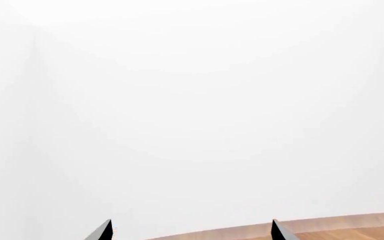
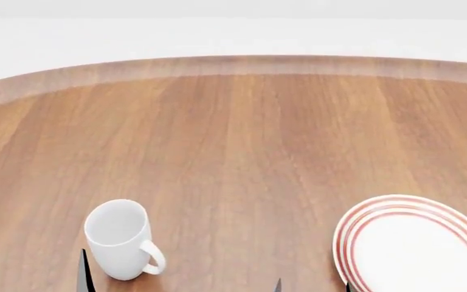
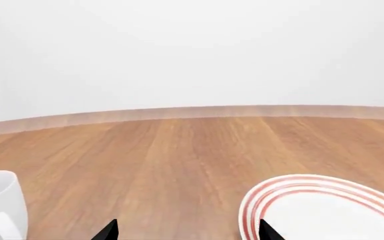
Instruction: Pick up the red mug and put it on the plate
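Black fingertips spread wide on both the left gripper (image 2: pixel 34 267) and right gripper (image 3: pixel 188 230), nothing held, glossy white mug (image 2: pixel 120 238) upright, red-ringed plate (image 2: pixel 416 243) flat on the wood-grain table (image 2: pixel 242 140).

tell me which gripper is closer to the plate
Right. The right gripper sits at the plate's near left edge; the left gripper is just left of the white mug.

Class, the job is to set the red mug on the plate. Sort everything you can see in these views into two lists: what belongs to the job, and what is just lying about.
Belongs to the job:
- plate, white with red rings, empty
- left tool and right tool, only fingertips showing
- red mug: not visible in any view

Just lying about:
- white mug, upright
- wooden table
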